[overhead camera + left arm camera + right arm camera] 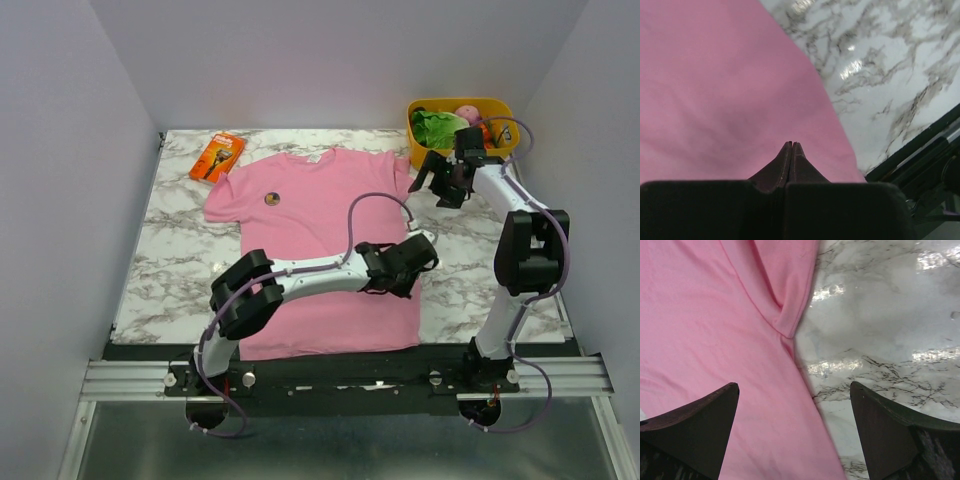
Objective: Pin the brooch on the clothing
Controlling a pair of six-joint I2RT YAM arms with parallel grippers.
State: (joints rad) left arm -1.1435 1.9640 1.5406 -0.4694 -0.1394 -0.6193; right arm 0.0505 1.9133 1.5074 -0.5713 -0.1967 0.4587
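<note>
The brooch [272,199] is only a tiny dark dot on the T-shirt [310,210]; its pin cannot be seen. The left arm [310,272] hides a strip of the T-shirt by the near edge. At the far right corner, the right arm [492,186] covers part of the yellow bin [440,102].

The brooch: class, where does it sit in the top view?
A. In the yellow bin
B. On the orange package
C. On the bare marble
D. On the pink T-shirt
D: the brooch is the small dark disc lying on the upper chest of the pink T-shirt.
</note>
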